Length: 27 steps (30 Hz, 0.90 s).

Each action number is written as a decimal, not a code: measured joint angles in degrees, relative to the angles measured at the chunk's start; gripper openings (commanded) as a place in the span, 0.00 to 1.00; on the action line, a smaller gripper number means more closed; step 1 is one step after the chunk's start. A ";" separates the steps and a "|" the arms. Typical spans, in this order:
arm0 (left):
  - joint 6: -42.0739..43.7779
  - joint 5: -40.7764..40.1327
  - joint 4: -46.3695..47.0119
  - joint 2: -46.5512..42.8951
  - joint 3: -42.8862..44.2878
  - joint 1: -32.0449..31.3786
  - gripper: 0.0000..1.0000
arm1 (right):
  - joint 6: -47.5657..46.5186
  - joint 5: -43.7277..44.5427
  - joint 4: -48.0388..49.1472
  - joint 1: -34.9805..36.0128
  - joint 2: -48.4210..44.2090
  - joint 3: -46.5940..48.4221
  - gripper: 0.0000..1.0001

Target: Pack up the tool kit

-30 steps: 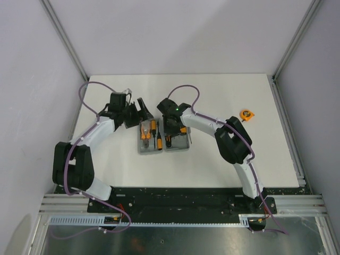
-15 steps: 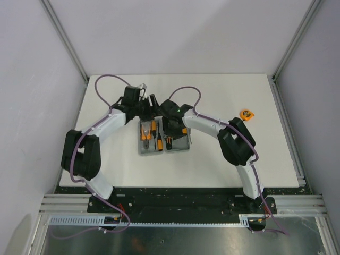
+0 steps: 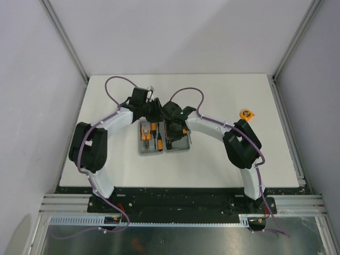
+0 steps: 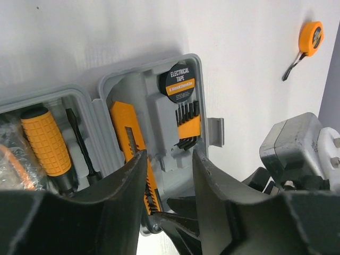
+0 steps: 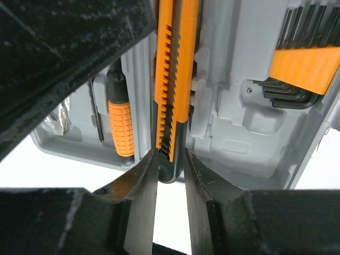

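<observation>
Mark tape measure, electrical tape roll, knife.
tape measure [image 4: 311, 37], left wrist view, orange housing.
electrical tape roll [image 4: 180, 83], left wrist view, printed label.
knife [image 5: 172, 79], right wrist view, orange body.

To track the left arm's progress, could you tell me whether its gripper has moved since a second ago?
Yes. The left gripper has moved right, from near the far left corner of the grey case towards the middle of its far edge.

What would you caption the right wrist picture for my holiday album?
Right gripper pinching the end of the orange utility knife over the open grey case, hex keys alongside.
</observation>
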 measured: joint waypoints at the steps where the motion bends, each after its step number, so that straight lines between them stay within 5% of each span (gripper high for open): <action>1: -0.02 -0.02 0.02 0.26 -0.07 -0.26 0.42 | 0.00 -0.13 0.07 0.00 -0.02 -0.31 0.28; 27: -0.28 -1.49 -0.09 6.62 -2.49 -2.95 0.25 | -1.09 -1.79 3.30 -0.13 0.15 -2.82 0.17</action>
